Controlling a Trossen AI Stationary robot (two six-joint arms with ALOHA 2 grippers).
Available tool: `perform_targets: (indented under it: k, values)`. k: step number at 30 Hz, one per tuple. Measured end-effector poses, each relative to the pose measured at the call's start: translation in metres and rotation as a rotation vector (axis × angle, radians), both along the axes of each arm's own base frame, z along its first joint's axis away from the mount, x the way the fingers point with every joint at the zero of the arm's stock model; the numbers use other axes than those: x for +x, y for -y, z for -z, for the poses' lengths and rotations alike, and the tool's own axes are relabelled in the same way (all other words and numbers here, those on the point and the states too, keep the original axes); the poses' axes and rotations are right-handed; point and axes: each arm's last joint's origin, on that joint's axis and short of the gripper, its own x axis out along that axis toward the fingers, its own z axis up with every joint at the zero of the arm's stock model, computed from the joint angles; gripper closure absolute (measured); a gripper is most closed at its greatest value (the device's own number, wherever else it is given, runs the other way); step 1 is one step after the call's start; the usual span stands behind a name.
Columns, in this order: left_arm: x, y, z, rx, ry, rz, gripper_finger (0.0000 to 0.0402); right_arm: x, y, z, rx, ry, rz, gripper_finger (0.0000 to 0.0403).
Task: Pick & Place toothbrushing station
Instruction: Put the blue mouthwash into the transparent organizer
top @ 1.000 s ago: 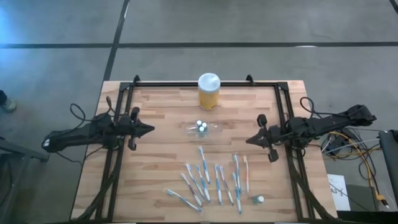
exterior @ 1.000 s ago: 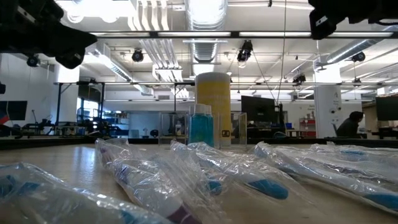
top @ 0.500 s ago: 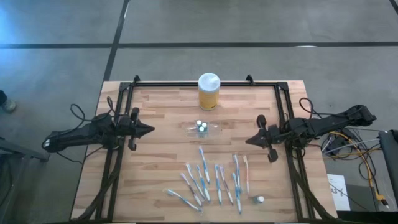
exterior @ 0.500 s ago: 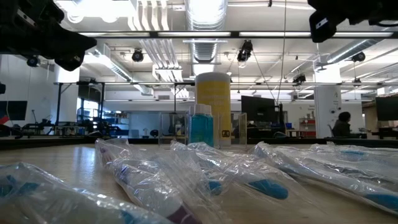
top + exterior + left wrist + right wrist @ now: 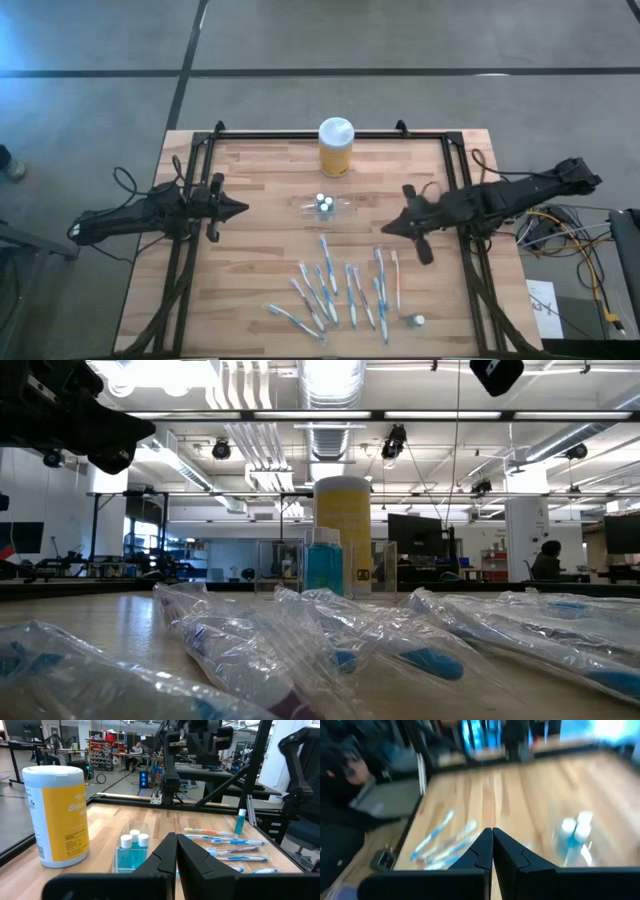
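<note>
Wooden planks make up the table (image 5: pixel 270 250), which is edged by a dark metal frame (image 5: pixel 300 134) and stands on a grey floor. Near the far edge stands a yellow jar (image 5: pixel 336 148) with a white lid; its label is only partly readable in the left wrist view, showing the letters "disin". Just in front of it, near the middle of the table, lies the clear holder (image 5: pixel 325 206) with three white-capped blue pieces inside. Closer to the near edge, about ten mostly blue-and-white toothbrushes (image 5: pixel 327 283) in clear wrappers lie spread in a loose row, well apart from the holder. One small white-capped piece (image 5: pixel 417 321) sits alone beside the toothbrushes on the right.

Nothing lies between either arm and the holder. The left gripper (image 5: pixel 240 209) hovers to the left of the holder, jaws pressed together and empty. The right gripper (image 5: pixel 387 228) hangs to the holder's right, above the toothbrushes' far ends, jaws likewise closed on nothing.

Beyond the table is an open workshop with ceiling ducts, strip lights, monitors, and a person seated far off.
</note>
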Motion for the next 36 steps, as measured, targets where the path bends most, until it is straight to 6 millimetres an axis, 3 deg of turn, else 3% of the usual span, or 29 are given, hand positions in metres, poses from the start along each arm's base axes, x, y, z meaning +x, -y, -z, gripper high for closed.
perform_targets:
  k: [9, 17, 23, 36]
  values:
    - [0.0, 0.0, 0.0, 0.0, 0.0, 0.0, 0.0388, 0.04, -0.041, -0.014, 0.091, -0.567, 0.142, 0.0394]
    - [0.0, 0.0, 0.0, -0.013, 0.0, -0.001, 0.0388, 0.062, -0.084, -0.017, 0.186, -0.808, 0.31, 0.0394]
    - [0.0, 0.0, 0.0, -0.038, 0.0, -0.002, 0.0388, 0.062, -0.117, -0.013, 0.279, -0.978, 0.474, 0.0364]
    - [0.001, 0.0, 0.003, -0.046, -0.007, 0.005, 0.0388, 0.044, -0.182, 0.007, 0.495, -1.128, 0.76, 0.0233]
